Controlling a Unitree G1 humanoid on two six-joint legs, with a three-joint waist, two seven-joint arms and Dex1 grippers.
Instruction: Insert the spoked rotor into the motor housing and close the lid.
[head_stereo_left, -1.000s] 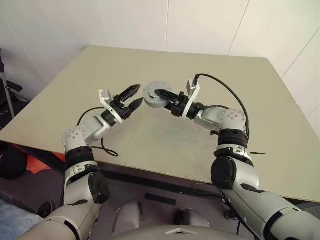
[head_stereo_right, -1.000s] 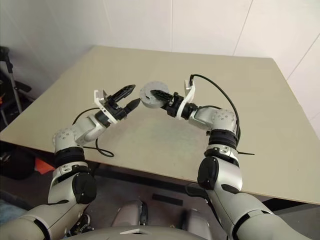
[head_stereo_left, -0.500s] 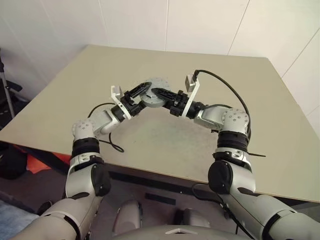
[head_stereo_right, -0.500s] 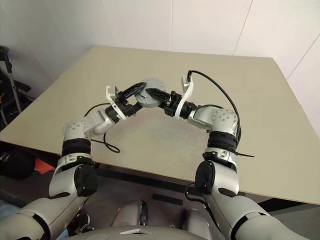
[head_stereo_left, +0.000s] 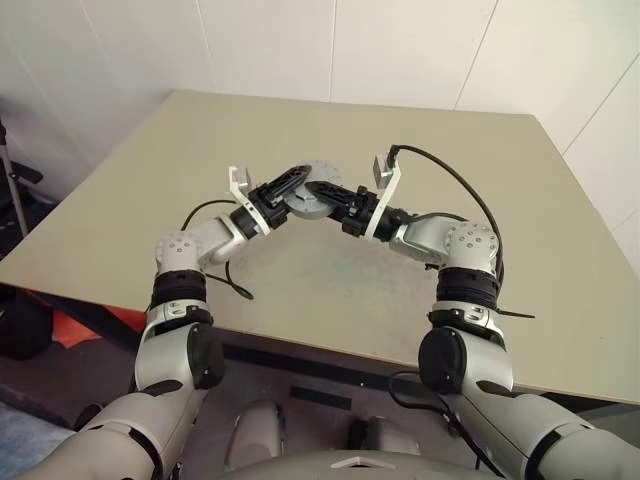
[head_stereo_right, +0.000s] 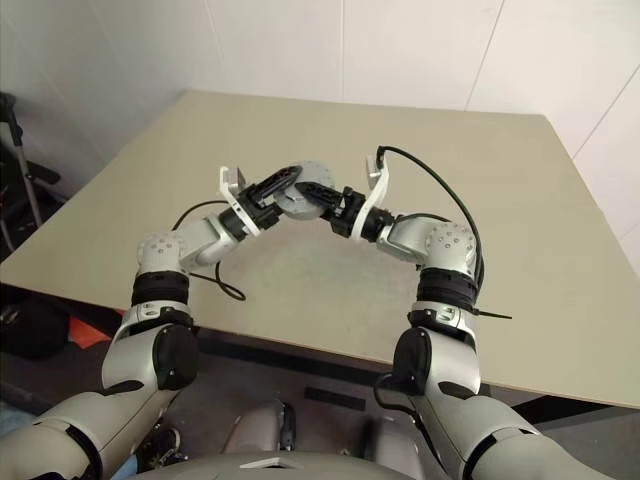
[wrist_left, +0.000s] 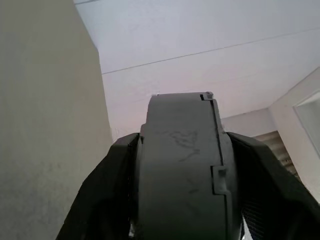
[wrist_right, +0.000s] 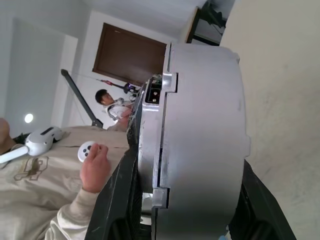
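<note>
Both grippers hold the motor housing (head_stereo_left: 322, 176), a grey round drum, in the air above the table (head_stereo_left: 330, 290). My left gripper (head_stereo_left: 299, 184) is shut on it from the left, and its black fingers (wrist_left: 107, 192) press both flat faces of the housing (wrist_left: 180, 160). From the right, my right gripper (head_stereo_left: 318, 194) is shut on the same housing (wrist_right: 205, 125), with a finger (wrist_right: 117, 205) on each face. A seam separates a thinner lid-like part (wrist_right: 151, 150) from the thicker body. The spoked rotor is hidden.
The beige table top spreads out below and around the hands, with white walls behind it. A black cable (head_stereo_left: 455, 178) loops over my right arm. A person (wrist_right: 60, 180) in a beige top holds white controllers off to the side. A dark stand (head_stereo_left: 12, 190) is at the far left.
My left gripper moved right to the housing and closed its open fingers onto it. The right gripper kept its hold and stayed in place.
</note>
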